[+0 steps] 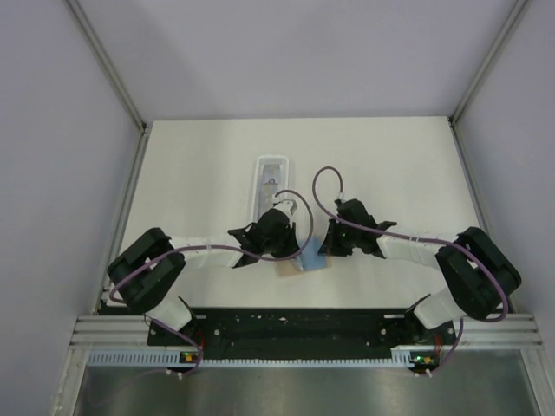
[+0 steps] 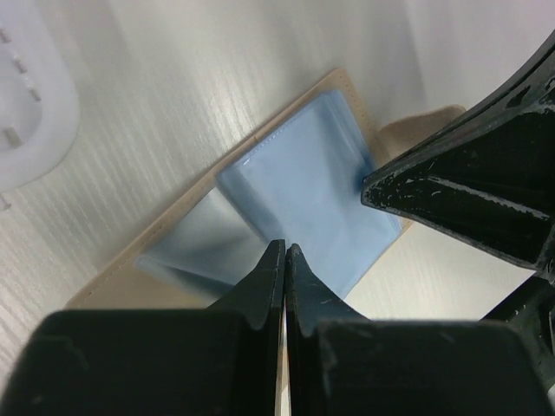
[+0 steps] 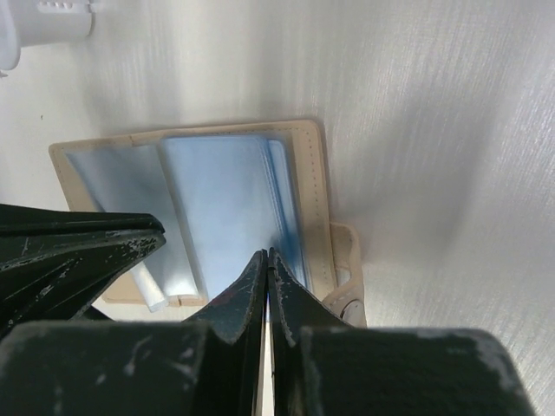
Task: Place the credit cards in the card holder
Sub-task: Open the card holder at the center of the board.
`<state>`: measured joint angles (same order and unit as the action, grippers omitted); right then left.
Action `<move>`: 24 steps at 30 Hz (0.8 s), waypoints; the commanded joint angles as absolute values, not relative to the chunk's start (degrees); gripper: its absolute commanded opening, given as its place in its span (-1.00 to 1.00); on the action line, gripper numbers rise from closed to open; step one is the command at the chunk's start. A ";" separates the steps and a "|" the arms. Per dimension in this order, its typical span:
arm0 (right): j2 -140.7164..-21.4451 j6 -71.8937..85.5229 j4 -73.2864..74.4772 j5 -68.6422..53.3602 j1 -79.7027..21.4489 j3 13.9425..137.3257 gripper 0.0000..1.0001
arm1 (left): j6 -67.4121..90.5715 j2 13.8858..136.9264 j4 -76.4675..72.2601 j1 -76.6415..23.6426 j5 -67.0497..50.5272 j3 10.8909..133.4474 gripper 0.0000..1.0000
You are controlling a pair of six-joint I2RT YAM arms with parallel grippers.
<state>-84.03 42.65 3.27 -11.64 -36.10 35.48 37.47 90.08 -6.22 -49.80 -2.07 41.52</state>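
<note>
Apparently at the holding-open step, the left gripper (image 2: 284, 250) and right gripper (image 3: 265, 256), both fully closed with nothing clearly held, press the card holder (image 1: 305, 263) spread between them, so one must next fetch the credit cards (image 1: 271, 185), seemingly in the tray (image 1: 260, 165) at its 12 o'clock.

Pale grey walls (image 1: 295, 52) enclose the white worktop (image 1: 217, 165) on three sides; aluminium posts (image 1: 107, 65) rise from its far corners.
</note>
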 commanded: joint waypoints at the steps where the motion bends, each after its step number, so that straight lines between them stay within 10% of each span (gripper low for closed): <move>1: -85.34 41.92 7.64 -6.86 -36.56 37.00 -1.00 | 36.83 85.96 -5.36 -49.57 -1.14 39.73 -1.00; 24: -84.20 42.01 9.67 -4.31 -36.65 36.39 -1.00 | 36.30 76.63 5.01 -49.57 4.66 34.63 -1.00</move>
<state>-84.07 42.70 5.39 -9.72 -36.38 36.45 37.23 74.39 5.26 -49.78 3.95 34.79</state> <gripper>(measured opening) 0.003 0.013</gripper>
